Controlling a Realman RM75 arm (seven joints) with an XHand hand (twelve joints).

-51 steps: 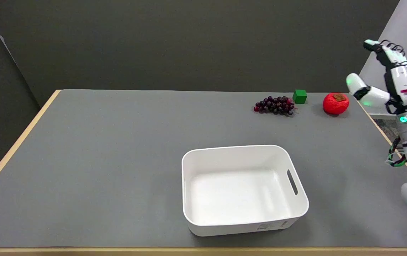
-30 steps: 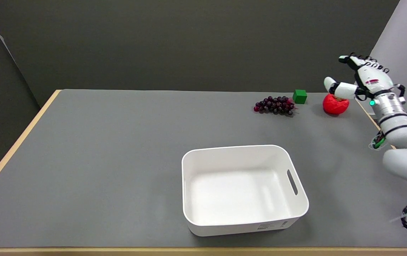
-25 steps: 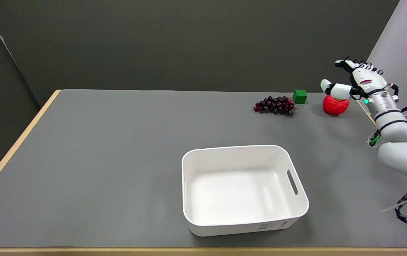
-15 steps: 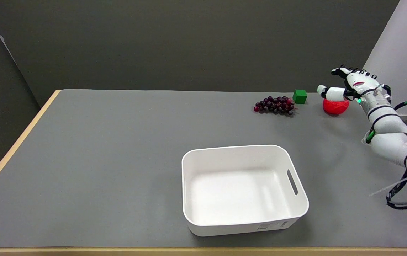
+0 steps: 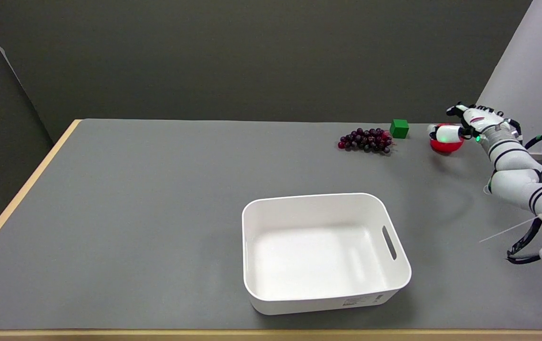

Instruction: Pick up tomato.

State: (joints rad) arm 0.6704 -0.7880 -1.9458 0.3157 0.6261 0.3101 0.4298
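Right hand (image 5: 466, 126): at far right corner of grey table (image 5: 157, 199), white thumb across front of round red tomato (image 5: 445, 144), other fingers above and behind it; closed grip or not, cannot tell.
Tomato: on table, close to right edge.
Neighbours: small green cube (image 5: 399, 128) and dark purple grape bunch (image 5: 366, 140) just left.
Open room: wide bare surface left; white plastic bin (image 5: 324, 251) near front.
Change: hand came down from high beside the table onto tomato; tomato unmoved.

Red tomato (image 5: 446, 144) at table's far right, top apparently hidden.

one tomato (image 5: 445, 144), one grape bunch (image 5: 365, 140), one green cube (image 5: 399, 128), one white bin (image 5: 324, 252)
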